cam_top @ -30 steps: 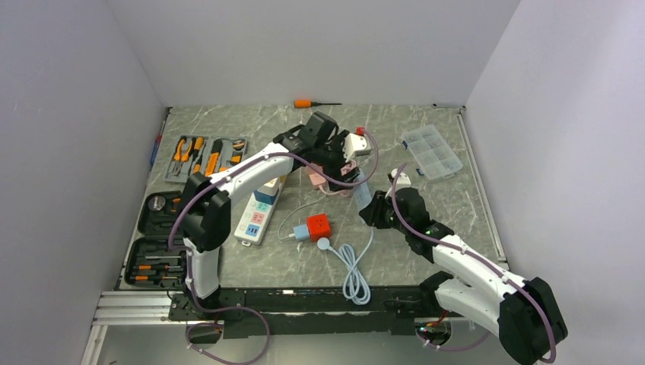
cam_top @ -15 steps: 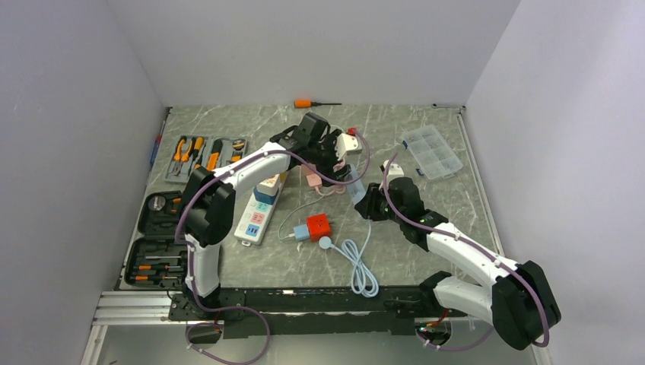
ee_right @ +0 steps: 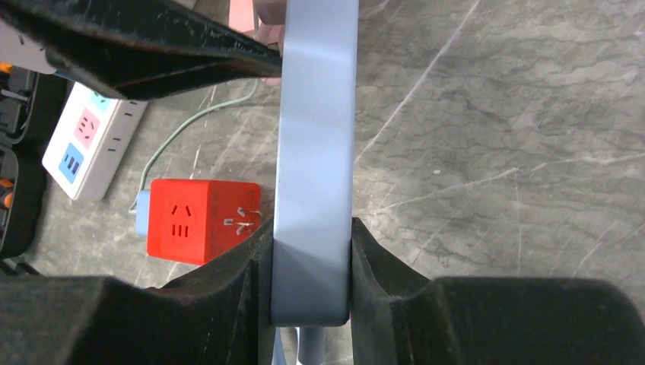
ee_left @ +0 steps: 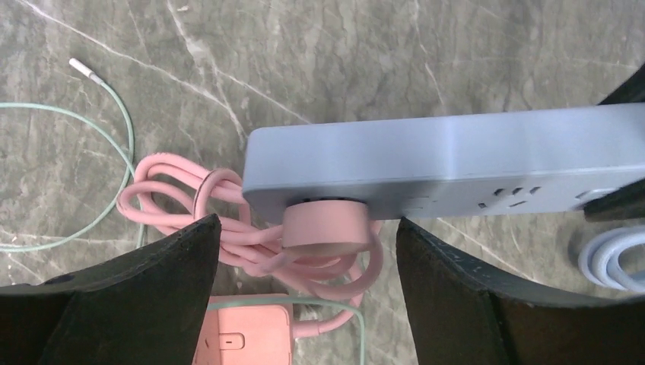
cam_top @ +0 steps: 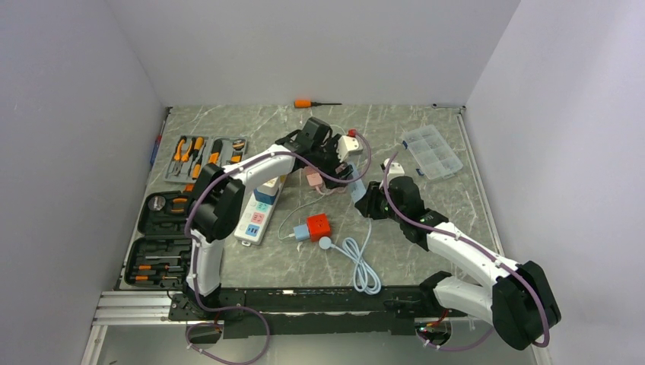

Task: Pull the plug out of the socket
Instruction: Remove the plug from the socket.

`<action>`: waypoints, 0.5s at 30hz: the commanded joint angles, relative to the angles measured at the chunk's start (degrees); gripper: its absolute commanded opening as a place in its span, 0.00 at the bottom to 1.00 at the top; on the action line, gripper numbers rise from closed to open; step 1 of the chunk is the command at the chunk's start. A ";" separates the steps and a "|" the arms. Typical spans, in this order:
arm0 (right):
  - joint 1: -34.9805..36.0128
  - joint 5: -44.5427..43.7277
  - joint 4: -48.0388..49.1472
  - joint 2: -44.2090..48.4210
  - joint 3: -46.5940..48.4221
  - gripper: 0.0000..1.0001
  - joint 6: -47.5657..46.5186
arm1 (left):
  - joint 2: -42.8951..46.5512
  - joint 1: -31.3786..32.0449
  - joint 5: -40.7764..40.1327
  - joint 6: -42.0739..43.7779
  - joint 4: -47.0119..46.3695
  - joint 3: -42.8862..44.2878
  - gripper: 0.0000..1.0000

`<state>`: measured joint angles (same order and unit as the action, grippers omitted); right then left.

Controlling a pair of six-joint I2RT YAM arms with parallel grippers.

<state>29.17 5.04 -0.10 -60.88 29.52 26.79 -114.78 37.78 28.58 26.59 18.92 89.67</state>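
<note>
The right gripper [ee_right: 312, 283] clamps the grey power strip [ee_right: 316, 152], at one o'clock of the red cube adapter [cam_top: 318, 226]; the left gripper [ee_left: 304, 232], jaws apart, straddles the pink plug [ee_left: 327, 228] seated in the strip.

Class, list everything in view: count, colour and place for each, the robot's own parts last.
power strip: one, grey-blue, in the right fingers
plug: one, pink, seated in that strip
cable coil: one, pink, behind the plug
thin cable: one, green, by the coil
cube socket: one, red, table centre
second power strip: one, white, left of the cube
loose cable: one, white, near edge
screwdriver: one, orange handle, far edge
compartment box: one, clear, far right
pliers tray: one, dark, far left
tool case: one, black, left edge
left fingers: two, black, open around the plug
right fingers: two, black, clamped on the strip
</note>
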 commanded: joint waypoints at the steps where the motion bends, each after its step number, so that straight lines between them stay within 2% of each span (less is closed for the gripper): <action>1: 0.01 2.11 12.82 1.48 4.67 0.00 1.96 | -3.01 -1.18 3.70 -4.44 -2.67 5.48 0.84; 4: 0.01 2.52 13.74 1.89 4.13 0.00 3.11 | -3.41 -1.42 5.24 -5.00 -3.12 5.56 0.75; 6: 0.15 2.69 14.67 2.04 3.46 0.00 3.79 | -3.33 -1.40 5.49 -5.26 -3.57 5.20 0.62; 9: 0.18 2.61 14.86 1.80 2.59 0.00 4.21 | -2.65 -1.42 3.92 -4.42 -4.44 4.42 0.29; 11: 0.14 2.65 15.40 1.62 1.53 0.00 4.53 | -1.93 -1.71 2.90 -3.85 -5.09 4.75 0.17; 12: 0.18 2.90 15.64 1.30 1.10 0.01 4.52 | -1.75 -1.97 2.97 -4.06 -5.00 5.71 0.14; 13: 0.19 3.33 16.07 0.73 0.73 0.08 4.51 | -1.75 -2.27 3.47 -4.50 -4.58 6.88 0.12; 15: 0.17 4.45 16.79 -1.37 0.60 0.33 4.10 | -1.40 -2.38 4.53 -4.89 -3.57 8.83 0.09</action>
<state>28.60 3.40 3.40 -61.21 28.86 30.24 -118.02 36.56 32.86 21.65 17.82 93.41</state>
